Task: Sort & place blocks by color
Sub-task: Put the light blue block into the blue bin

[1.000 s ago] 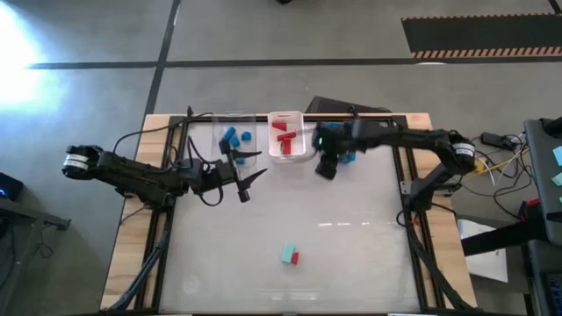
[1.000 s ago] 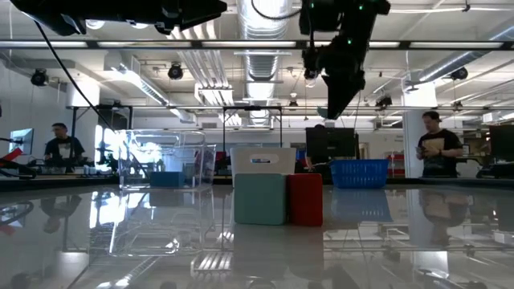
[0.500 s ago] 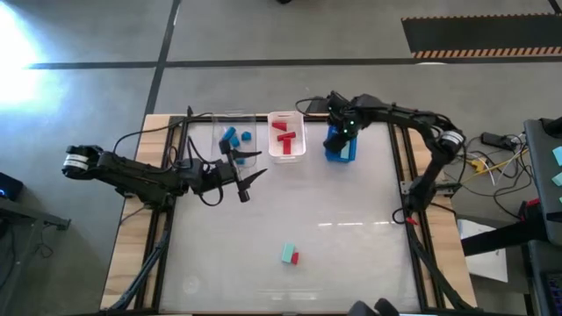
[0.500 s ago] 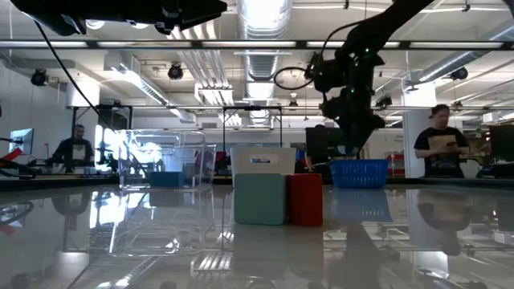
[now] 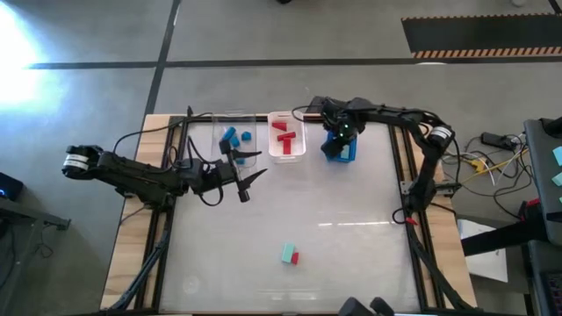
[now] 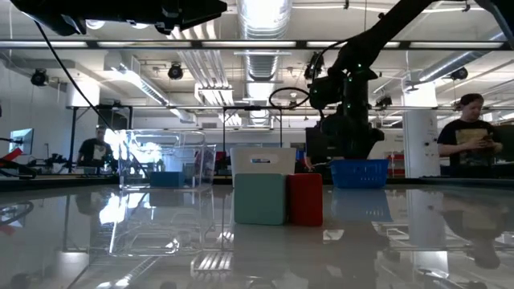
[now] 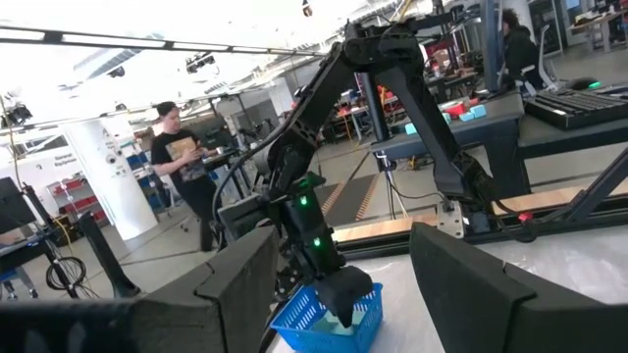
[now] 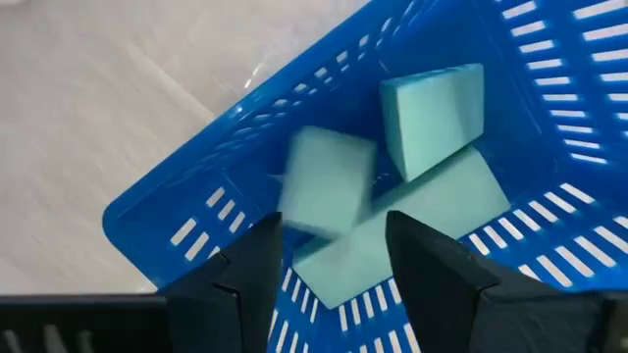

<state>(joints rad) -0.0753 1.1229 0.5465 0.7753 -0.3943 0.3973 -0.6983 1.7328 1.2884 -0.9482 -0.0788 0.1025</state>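
My right gripper point(image 8: 334, 265) hangs open, pointing down into the blue basket point(image 5: 341, 147) at the table's far right. Just below its fingers a blurred mint block point(image 8: 326, 184) is loose in the basket, beside other mint blocks point(image 8: 432, 113). A mint block point(image 5: 287, 254) and a red block point(image 5: 296, 258) stand side by side on the table near its front edge, also in the low view point(image 6: 259, 199). My left gripper point(image 5: 250, 175) waits open above the table's left middle, holding nothing.
A clear bin point(image 5: 230, 136) with blue blocks and a white bin point(image 5: 283, 134) with red blocks stand at the far edge, left of the basket. People move in the room behind the table.
My right gripper has swung toward the table's far edge and gone down over the blue basket, turning to point steeply down. It has let go of a mint block, which now shows blurred and loose inside the basket.
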